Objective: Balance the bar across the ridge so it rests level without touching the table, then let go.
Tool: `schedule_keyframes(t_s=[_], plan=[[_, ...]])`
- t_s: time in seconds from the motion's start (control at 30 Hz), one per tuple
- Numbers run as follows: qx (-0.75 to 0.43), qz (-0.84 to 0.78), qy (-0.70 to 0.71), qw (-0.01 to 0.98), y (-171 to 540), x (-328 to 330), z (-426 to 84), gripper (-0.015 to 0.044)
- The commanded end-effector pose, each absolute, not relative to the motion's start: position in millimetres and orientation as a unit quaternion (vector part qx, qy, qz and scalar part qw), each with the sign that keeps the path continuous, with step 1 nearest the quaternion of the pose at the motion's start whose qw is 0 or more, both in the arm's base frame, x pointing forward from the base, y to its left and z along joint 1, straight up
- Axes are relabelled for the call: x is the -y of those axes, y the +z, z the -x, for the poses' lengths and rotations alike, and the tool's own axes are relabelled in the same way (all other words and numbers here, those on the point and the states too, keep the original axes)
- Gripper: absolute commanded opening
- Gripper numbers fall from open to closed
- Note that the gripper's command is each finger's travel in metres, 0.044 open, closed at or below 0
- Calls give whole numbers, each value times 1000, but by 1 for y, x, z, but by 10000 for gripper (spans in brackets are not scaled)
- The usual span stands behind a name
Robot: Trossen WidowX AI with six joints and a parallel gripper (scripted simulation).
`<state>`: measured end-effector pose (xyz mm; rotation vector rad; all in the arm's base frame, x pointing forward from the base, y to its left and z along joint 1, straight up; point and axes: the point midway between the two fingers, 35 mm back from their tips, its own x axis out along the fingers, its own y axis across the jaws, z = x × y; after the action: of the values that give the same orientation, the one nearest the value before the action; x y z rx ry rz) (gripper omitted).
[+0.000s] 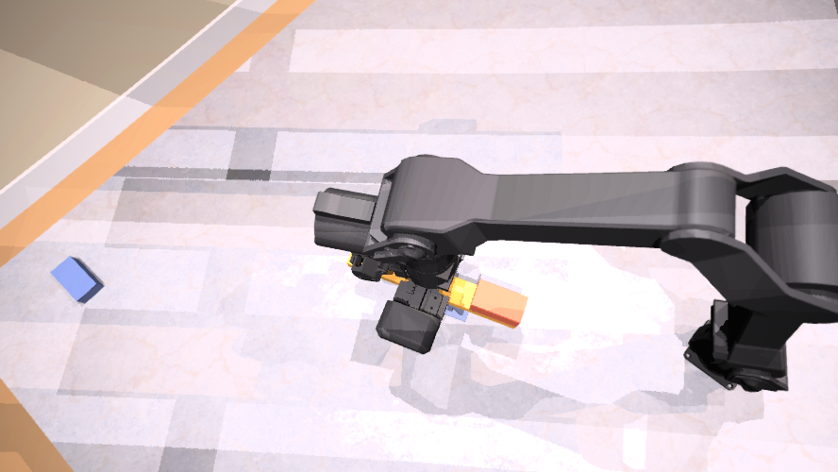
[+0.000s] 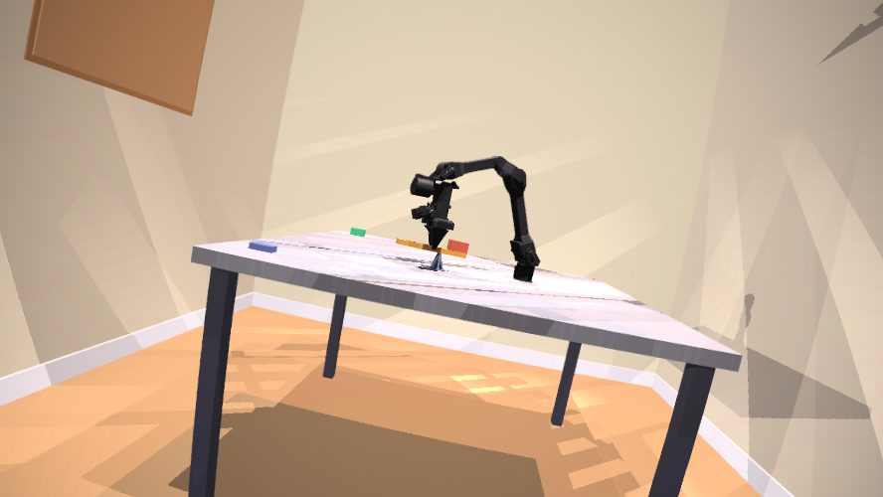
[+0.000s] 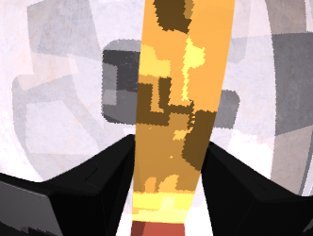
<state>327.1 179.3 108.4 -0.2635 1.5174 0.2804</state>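
Note:
The orange-yellow bar [image 1: 461, 293] [image 2: 409, 243] [image 3: 189, 71] is off the table, with a red block [image 1: 496, 302] [image 2: 457, 246] [image 3: 157, 229] on its end nearer the arm's base. My gripper [image 2: 436, 246] [image 3: 169, 145] is shut on the bar near its middle, one finger on each side. The dark blue ridge [image 1: 457, 314] [image 2: 437, 263] stands on the table beneath the held part, mostly hidden in the top view. The bar is just above or at the ridge's top; I cannot tell if they touch. The fingertips are hidden in the top view.
A blue block [image 1: 75, 278] [image 2: 263, 247] lies near one edge of the table [image 1: 674, 49] [image 2: 556, 328]. A green block [image 2: 357, 232] lies toward the far edge in the exterior view. The arm reaches over the table from its base.

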Motion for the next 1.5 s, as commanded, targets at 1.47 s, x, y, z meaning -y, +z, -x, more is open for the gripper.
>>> schedule_keyframes(t_s=[1.47], plan=[[-683, 117, 126, 710, 104, -180, -328, 0]])
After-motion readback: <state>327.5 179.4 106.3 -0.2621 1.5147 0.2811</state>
